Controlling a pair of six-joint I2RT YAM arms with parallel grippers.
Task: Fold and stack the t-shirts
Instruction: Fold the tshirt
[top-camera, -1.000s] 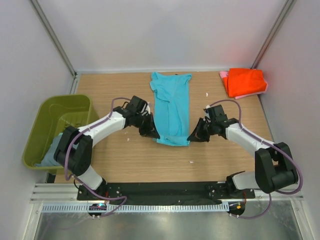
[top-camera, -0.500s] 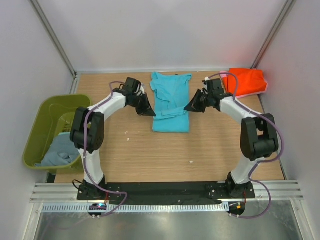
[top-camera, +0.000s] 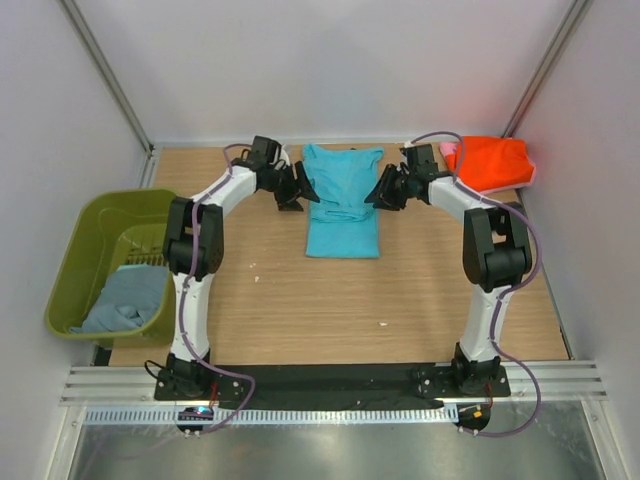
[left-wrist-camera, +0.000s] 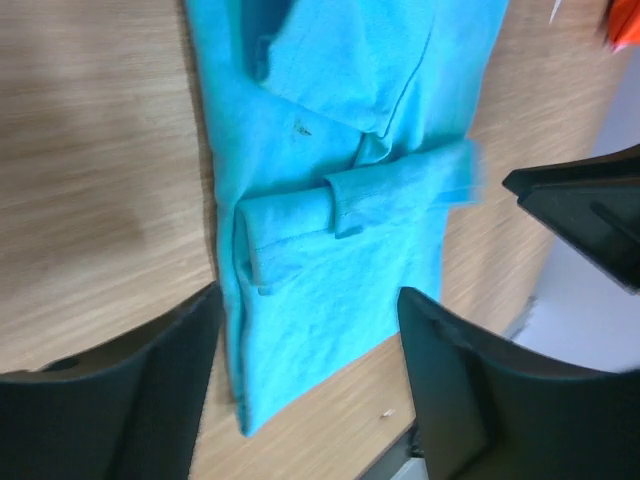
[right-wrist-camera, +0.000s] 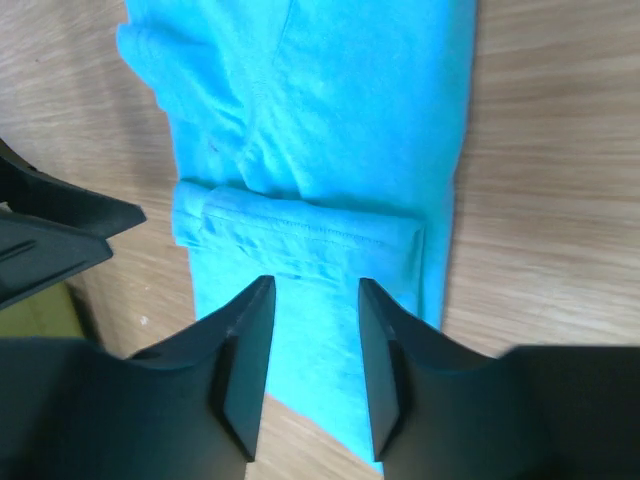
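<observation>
The turquoise t-shirt (top-camera: 341, 208) lies lengthwise at the back middle of the table, its near part doubled over toward the collar. The folded hem shows as a band across it (left-wrist-camera: 400, 185) (right-wrist-camera: 300, 225). My left gripper (top-camera: 300, 192) hovers at the shirt's left edge, open and holding nothing (left-wrist-camera: 310, 390). My right gripper (top-camera: 378, 194) hovers at the right edge, also open with only cloth below it (right-wrist-camera: 312, 350). An orange-red t-shirt (top-camera: 488, 163) sits folded at the back right on a pink one (top-camera: 447, 150). A grey-blue t-shirt (top-camera: 125, 298) lies in the bin.
The olive-green bin (top-camera: 68, 280) stands off the table's left edge. Bare wood runs from the turquoise shirt to the arm bases. White walls and metal posts close in the back and sides. Small white specks (top-camera: 382, 324) lie on the wood.
Both arms swept the shirt's near hem toward the back, doubling it over. The jaws were shut on the hem corners before and now stand open, with the cloth released.
</observation>
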